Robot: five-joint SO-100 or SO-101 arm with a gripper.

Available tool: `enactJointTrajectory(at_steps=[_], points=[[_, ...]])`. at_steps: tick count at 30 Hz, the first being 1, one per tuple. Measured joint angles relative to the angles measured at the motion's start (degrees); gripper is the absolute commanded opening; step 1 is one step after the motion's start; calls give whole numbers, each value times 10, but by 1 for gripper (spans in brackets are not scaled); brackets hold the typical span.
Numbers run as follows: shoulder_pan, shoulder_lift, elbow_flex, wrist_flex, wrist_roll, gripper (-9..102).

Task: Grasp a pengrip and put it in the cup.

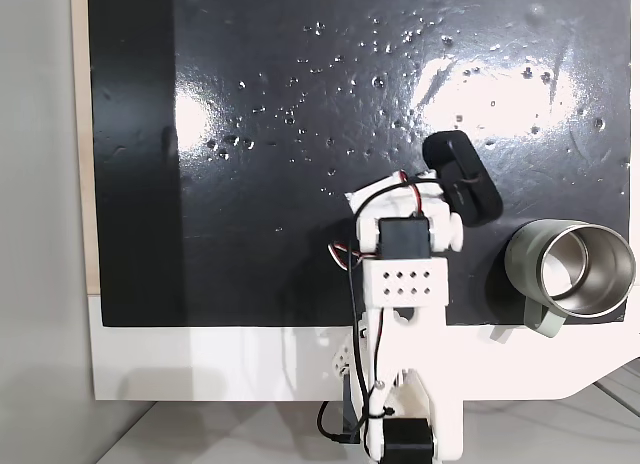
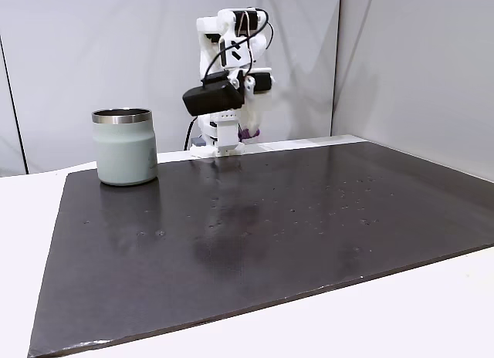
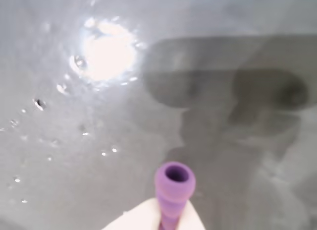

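Carry step. Hand closed on pengrip, raised above mat, wrist view. Cup upright, just right of arm in a fixed view. Next: swing over cup mouth, release.

One cup, one pengrip, one black mat.

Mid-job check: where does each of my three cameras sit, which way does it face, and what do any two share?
A fixed view: overhead, looking straight down on the black mat; the white arm enters from the bottom edge.
Another fixed view: low at the mat's far side, facing the arm and back wall.
Wrist view: looks down along the gripper holding the pengrip above the mat.
Both fixed views share the cup.
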Motion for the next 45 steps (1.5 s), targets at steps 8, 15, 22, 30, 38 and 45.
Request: enactJointTrajectory(at_steps=[8,15,22,30,38,45], points=[[184,185,-15,114,-29,0],[428,137,-99,172,-63,0],[592,-15,-236,204,-63,0],[628,-76,-348,207,-76,0],[624,-97,-382,180,-62,0],[607,-76,-330,80,-47,0]])
